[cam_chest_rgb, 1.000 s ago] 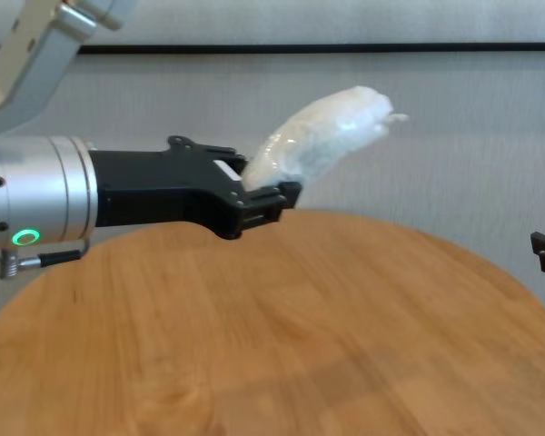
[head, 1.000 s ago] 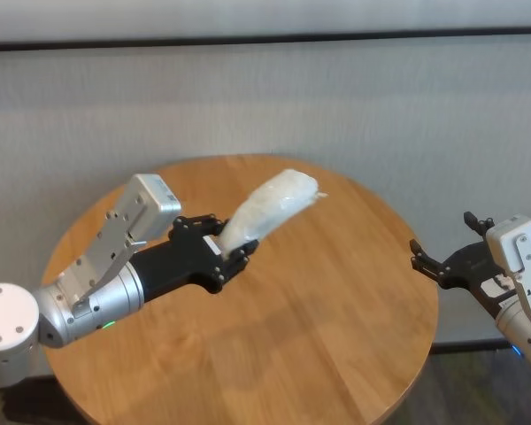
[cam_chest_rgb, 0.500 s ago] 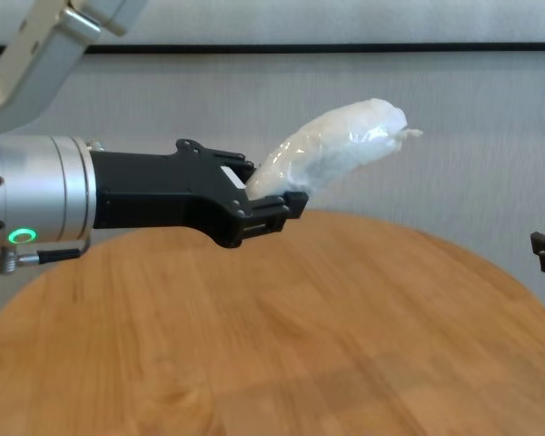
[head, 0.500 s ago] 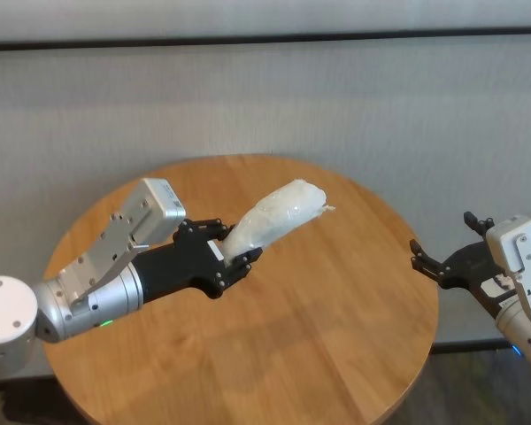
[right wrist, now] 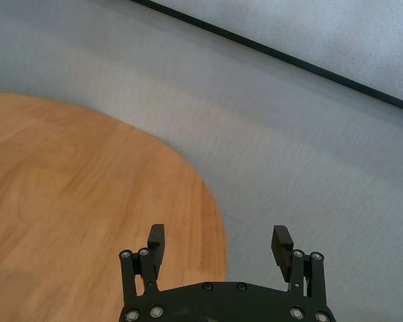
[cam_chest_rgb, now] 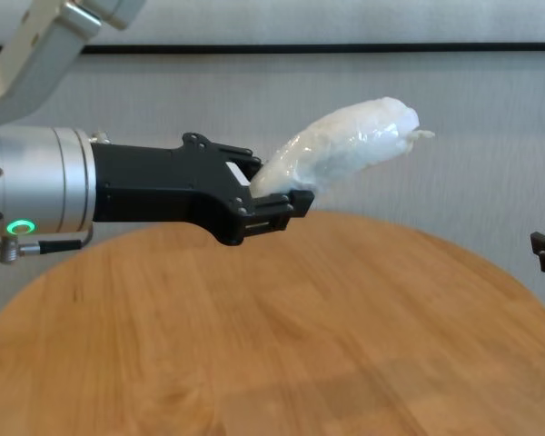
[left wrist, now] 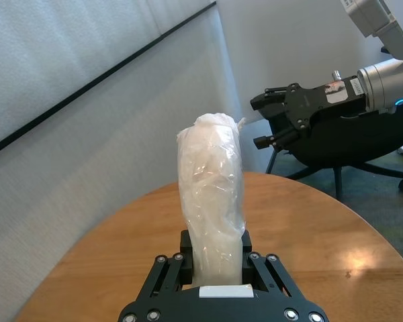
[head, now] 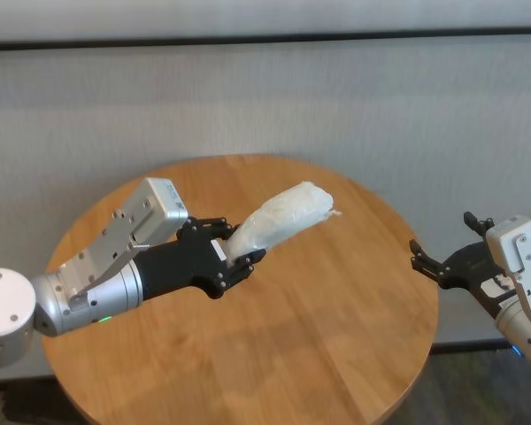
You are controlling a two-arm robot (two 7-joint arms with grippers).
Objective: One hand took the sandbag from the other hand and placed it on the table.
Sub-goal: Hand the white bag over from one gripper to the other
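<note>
Clamped tight on one end of the single sandbag [head: 281,216]: the left gripper [head: 233,252], black, with a white sticker, held above the table [head: 336,319] and reaching out over its middle. Jutting forward and upward from between the fingers, the rest of the pouch, white, lumpy, wrapped in shiny clear plastic, well clear of the tabletop. Behind the fingers, a broad black body, then a silver cylinder wrist with a green ring light, the forearm running roughly level across the table's left half toward the robot's body.

Seen from the left wrist, the sandbag [left wrist: 211,201] standing straight up out of the clamp [left wrist: 215,265], and beyond the table's far edge the other claw.

One sandbag, one round wood-grain table, two grippers.

Off the table's right edge, the right gripper [head: 429,264], fingers spread wide with nothing between them, pointing toward the table. Same in the right wrist view: two fingertips [right wrist: 156,239] well apart, only table rim and grey wall in the gap. Red-and-white sticker on its side in the left wrist view.
</note>
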